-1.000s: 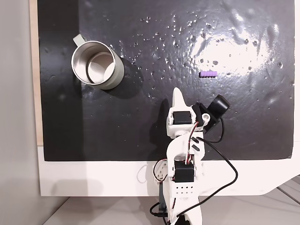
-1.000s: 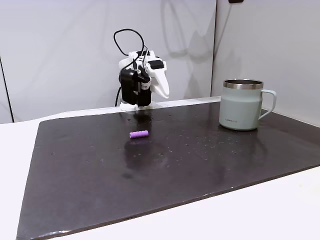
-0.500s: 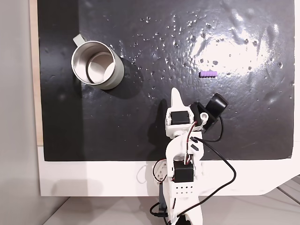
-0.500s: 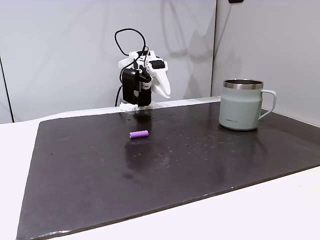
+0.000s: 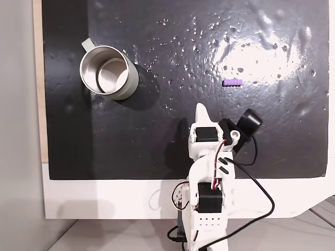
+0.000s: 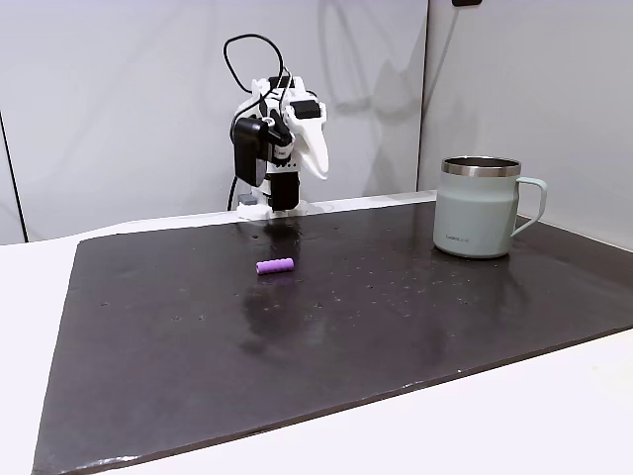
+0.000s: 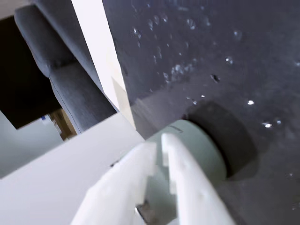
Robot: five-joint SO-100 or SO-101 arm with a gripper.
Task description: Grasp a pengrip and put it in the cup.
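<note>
Arm folded near base, jaws nearly closed, empty, above mat (image 5: 157, 146); pengrip (image 5: 232, 82) apart.

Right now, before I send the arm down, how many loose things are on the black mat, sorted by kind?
Small purple ribbed tube: 1
Matte pale green metal mug with a side handle: 1
Total: 2, both standing free on the black mat, apart from the white two-finger gripper.

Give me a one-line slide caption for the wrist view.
Closed white end effector pointing toward the pale cylindrical metal cup on the glossy black mat.
</note>
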